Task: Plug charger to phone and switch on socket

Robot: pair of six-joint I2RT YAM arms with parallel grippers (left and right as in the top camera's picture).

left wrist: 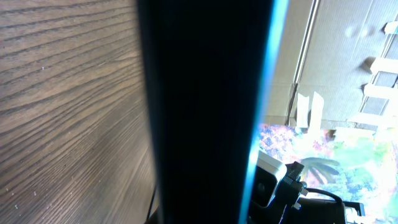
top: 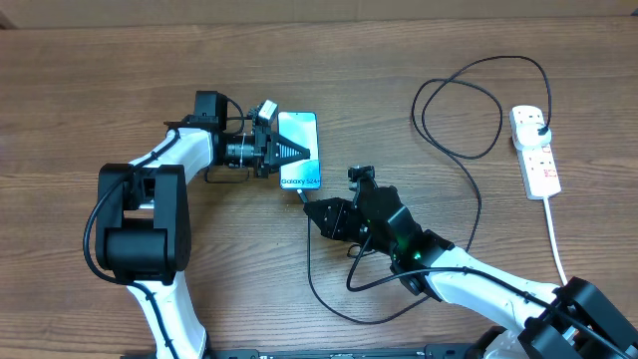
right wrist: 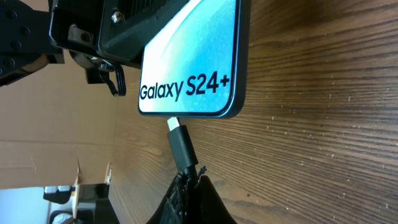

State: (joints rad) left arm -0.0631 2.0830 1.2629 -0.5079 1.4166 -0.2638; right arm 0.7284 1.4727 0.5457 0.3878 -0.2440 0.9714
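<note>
At a slight slant at phone (right wrist: pixel 199 56) bottom edge, charger (right wrist: pixel 181 146) tip in right gripper (right wrist: pixel 193 182).

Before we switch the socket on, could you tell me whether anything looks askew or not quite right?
One thing: the charger's connector, held by the right claw, meets the phone at a slight slant, and its bare metal tip shows outside the port, so it seems not fully seated. Nothing else stands out.

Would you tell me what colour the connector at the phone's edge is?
Black, with a whitish tip; the small cable connector shows best in the right wrist view.
</note>
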